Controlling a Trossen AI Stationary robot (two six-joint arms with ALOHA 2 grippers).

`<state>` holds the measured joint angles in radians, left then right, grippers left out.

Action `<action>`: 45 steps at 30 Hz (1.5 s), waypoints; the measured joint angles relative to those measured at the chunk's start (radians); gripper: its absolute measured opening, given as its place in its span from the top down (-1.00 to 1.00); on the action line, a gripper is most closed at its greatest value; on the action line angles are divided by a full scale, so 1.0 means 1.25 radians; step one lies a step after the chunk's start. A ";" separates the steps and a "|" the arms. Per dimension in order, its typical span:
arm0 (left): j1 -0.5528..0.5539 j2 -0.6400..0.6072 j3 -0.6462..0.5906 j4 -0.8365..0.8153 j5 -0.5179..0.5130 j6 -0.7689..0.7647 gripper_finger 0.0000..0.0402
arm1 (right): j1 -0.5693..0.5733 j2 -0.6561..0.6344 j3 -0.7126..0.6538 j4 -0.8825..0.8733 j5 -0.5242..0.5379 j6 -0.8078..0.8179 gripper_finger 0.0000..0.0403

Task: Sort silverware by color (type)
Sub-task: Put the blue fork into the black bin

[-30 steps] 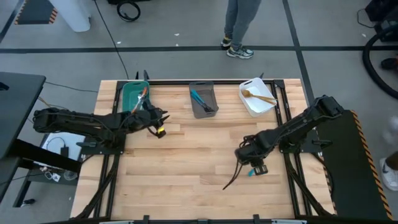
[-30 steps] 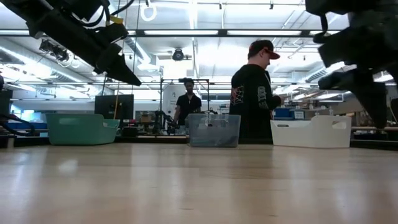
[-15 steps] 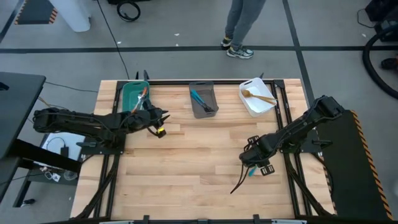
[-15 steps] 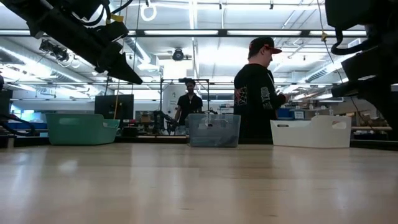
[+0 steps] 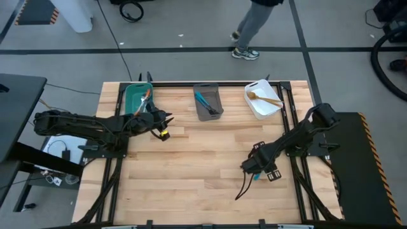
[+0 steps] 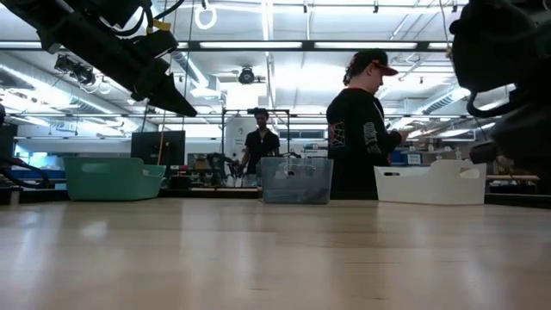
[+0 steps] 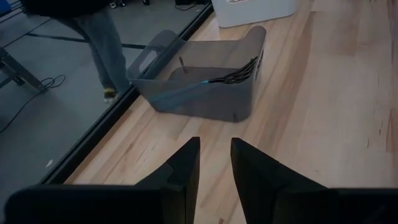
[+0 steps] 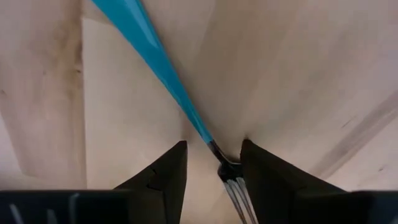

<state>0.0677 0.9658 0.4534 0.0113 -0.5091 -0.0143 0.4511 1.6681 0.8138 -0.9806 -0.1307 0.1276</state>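
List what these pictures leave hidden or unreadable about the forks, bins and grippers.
- Right gripper: its fingers straddle the blue fork; grip or contact is unclear in the wrist view, and its own arm covers it in the high view.
- Teal bin, grey bin, white bin: low view, walls hide the contents.
- Forks in the bins: high view, too small to count.
- Left gripper: open, empty.

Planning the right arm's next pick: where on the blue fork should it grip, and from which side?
Probably at the neck, where the blue fork's handle meets the metal, coming straight down. It lies flat on the table, and the open right gripper already straddles that narrow spot.
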 joint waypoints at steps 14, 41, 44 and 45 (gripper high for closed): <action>0.000 0.000 0.000 0.000 0.007 0.001 0.51 | 0.000 0.011 0.012 0.030 0.029 -0.063 0.83; -0.103 0.064 0.000 0.155 0.257 -0.033 0.51 | -0.003 0.012 0.120 0.007 0.185 -0.061 0.96; -0.109 0.103 0.000 0.189 0.255 -0.033 0.51 | -0.003 0.012 0.123 0.016 0.197 -0.050 0.96; -0.111 0.114 0.000 0.200 0.255 -0.033 0.51 | -0.003 0.012 0.123 0.018 0.197 -0.044 0.96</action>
<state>-0.0708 1.1079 0.4534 0.2608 -0.1902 -0.0556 0.4469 1.6829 0.9676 -0.9579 0.1158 0.0725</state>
